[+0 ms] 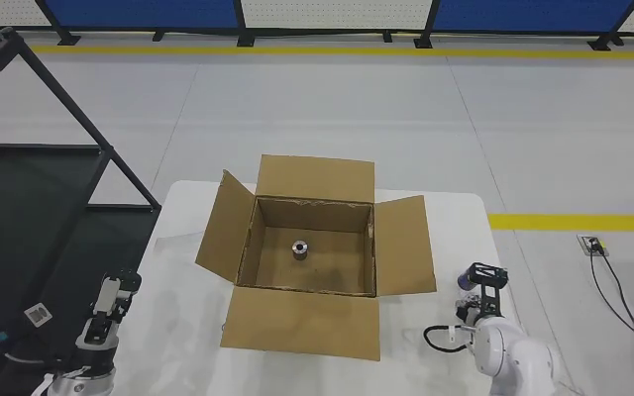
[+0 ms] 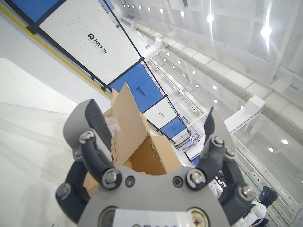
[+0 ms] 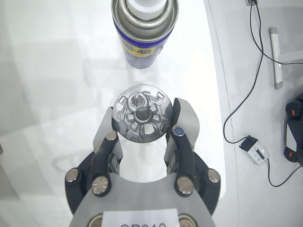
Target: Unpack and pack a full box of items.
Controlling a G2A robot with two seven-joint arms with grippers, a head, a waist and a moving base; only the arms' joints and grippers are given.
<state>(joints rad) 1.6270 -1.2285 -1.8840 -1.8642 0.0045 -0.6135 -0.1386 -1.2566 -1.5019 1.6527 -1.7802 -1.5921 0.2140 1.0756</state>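
Left gripper [image 2: 151,119], left of table [image 1: 188,327], jaws wide, empty; cardboard box [image 1: 307,252] centre, flaps out, small metal part [image 1: 297,248] on its floor; right gripper [image 3: 143,111], right of box, letting go of a metal disc [image 3: 142,114], near upright spray can [image 3: 144,22]; disc prob. heavy, rigid, slick; rim hold suits.

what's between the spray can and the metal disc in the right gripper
Just a bare stretch of white table, in the right wrist view. The spray can stands upright just beyond the metal disc, which the right gripper is letting go of.
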